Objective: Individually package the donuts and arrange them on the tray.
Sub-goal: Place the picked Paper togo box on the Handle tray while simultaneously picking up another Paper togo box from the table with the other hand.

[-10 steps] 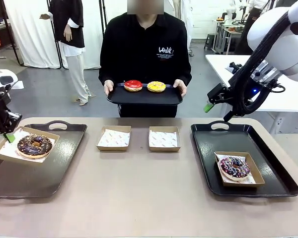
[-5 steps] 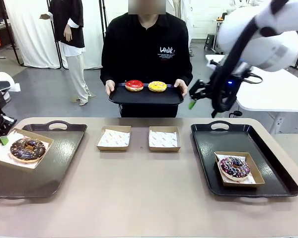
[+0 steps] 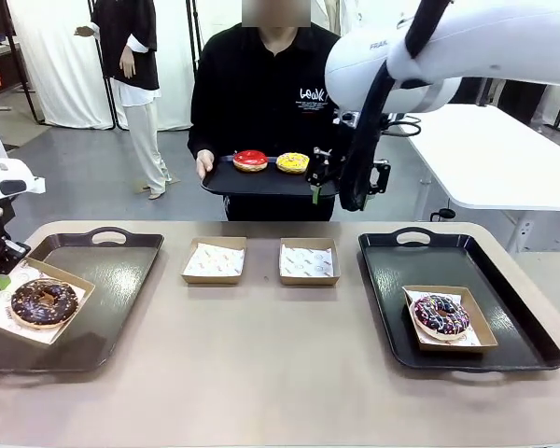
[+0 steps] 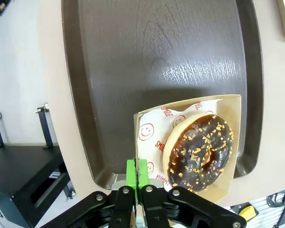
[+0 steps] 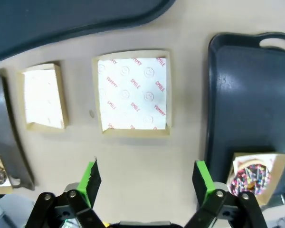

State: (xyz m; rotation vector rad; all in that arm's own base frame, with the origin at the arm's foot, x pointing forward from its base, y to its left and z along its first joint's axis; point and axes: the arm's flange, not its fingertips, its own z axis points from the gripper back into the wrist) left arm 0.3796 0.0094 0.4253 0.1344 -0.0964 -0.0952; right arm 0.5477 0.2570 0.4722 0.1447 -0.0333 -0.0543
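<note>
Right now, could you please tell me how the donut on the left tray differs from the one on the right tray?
The left chocolate donut has pale sprinkles; the right purple-brown donut has coloured ones. The left gripper pinches the chocolate donut's box; the purple-brown donut's box stands free. Both sit in paper-lined boxes.

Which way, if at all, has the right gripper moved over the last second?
Yes. The right gripper has swung to picture left, from above the right tray's handle to roughly above the empty box next to that tray.
</note>
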